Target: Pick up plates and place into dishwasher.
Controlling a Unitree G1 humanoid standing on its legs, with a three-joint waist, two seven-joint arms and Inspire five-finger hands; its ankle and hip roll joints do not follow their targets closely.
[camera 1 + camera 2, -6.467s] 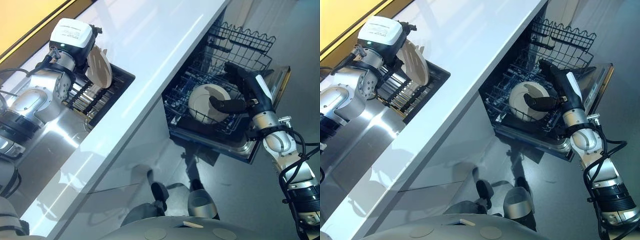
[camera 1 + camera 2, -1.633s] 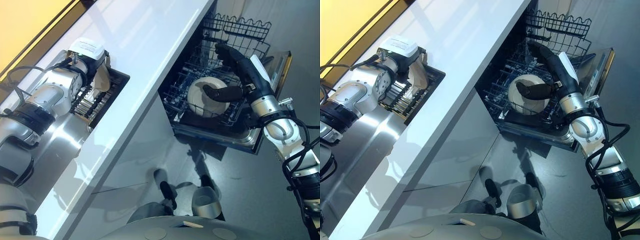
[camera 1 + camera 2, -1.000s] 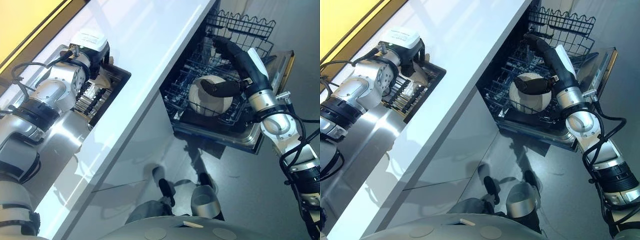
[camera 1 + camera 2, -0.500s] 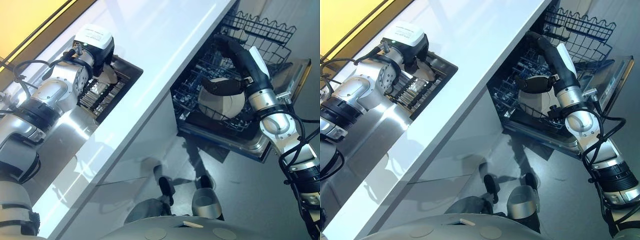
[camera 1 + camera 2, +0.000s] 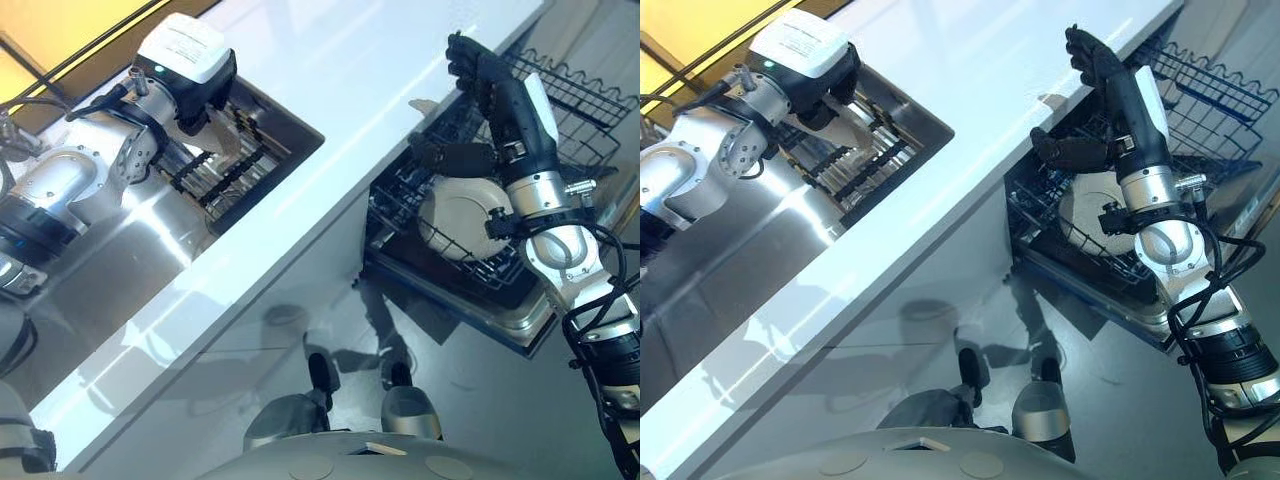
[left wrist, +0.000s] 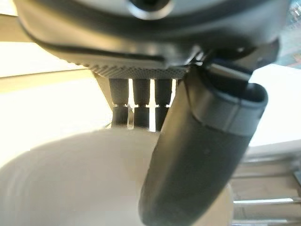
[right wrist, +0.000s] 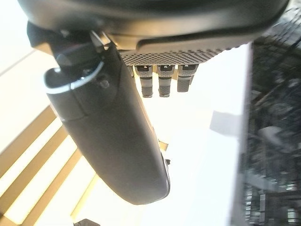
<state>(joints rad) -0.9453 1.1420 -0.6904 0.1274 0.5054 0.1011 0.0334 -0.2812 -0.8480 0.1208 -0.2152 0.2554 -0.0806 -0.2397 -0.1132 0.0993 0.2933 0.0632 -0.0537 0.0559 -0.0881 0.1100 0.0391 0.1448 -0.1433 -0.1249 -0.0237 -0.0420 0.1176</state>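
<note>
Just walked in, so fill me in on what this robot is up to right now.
It is loading plates into a dishwasher. One white plate stands in the lower rack of the open dishwasher. The right robot hand is open and empty, raised above the rack near the counter edge. The left robot hand is over at the sink's dish rack, its fingers and thumb pinching another pale plate, as the left wrist view shows.

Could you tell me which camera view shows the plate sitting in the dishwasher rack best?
The left eye view: the plate stands in the dishwasher rack with most of its face visible below the raised, open right hand. In the right eye view the plate is partly hidden behind the right arm. The right wrist view gives dark rack wires.
</note>
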